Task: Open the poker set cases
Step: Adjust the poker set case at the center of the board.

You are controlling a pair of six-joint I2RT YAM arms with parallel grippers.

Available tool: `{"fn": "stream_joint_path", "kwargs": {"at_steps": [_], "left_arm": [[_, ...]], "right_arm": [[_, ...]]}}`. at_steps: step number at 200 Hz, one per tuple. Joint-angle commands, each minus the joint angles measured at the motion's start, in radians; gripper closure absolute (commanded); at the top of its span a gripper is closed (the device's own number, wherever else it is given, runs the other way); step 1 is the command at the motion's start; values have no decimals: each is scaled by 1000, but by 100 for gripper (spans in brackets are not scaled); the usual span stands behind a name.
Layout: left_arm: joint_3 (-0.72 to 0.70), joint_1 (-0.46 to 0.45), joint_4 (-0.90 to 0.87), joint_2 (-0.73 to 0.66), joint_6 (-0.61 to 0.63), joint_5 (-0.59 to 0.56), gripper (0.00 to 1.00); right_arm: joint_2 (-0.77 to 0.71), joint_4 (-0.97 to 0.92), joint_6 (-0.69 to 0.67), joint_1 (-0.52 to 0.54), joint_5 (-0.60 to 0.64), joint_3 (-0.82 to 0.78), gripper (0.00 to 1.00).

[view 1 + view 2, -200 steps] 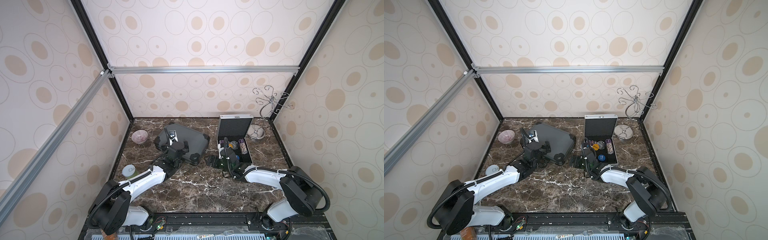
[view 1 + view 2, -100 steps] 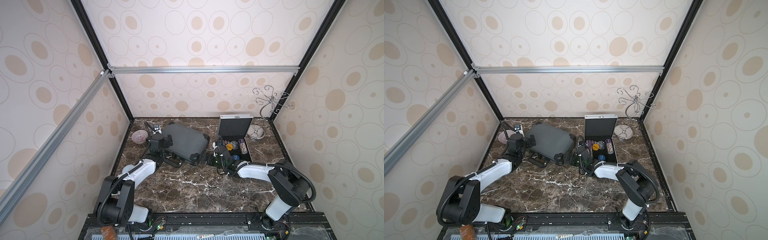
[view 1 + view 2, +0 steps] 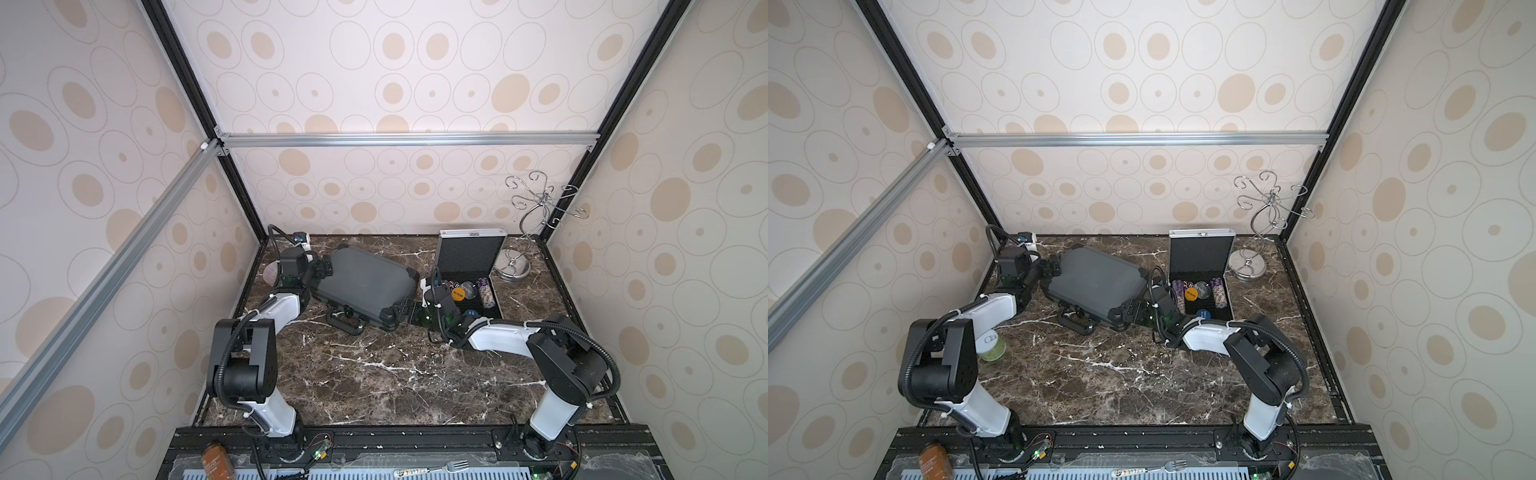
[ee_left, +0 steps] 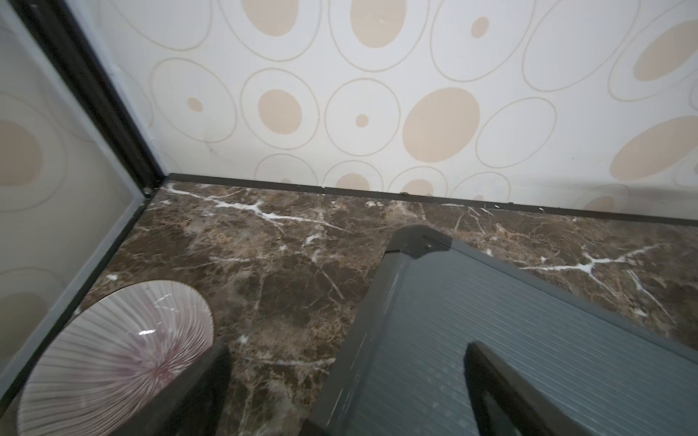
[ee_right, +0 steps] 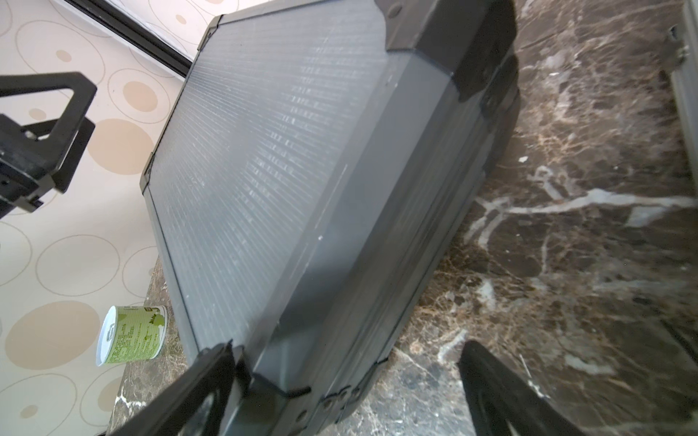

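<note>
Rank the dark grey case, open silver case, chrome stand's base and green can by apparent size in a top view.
1. dark grey case
2. open silver case
3. chrome stand's base and green can look alike; the left arm hides part of the can, so no ranking.

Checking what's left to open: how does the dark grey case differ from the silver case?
The dark grey case lies shut; the silver case stands open, lid upright, chips showing inside. The dark grey case is clearly larger than the silver case. The dark grey case sits askew on the table, the silver case square to the back wall. Both are flat, hard-sided cases.
</note>
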Motion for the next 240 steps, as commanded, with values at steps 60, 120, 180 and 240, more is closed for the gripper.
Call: {"fn": "stream_joint_path", "kwargs": {"at_steps": [60, 120, 180, 240], "left_arm": [[155, 50, -100, 164, 46, 266, 15], [198, 49, -202, 219, 57, 299, 19], [200, 50, -247, 226, 6, 446, 27], [158, 49, -265, 250, -53, 477, 35]], "right_arm": [[43, -35, 2, 8, 0, 55, 4], [74, -32, 4, 8, -14, 78, 3], [82, -28, 4, -6, -17, 90, 3], [90, -69, -5, -35, -25, 122, 3]]}}
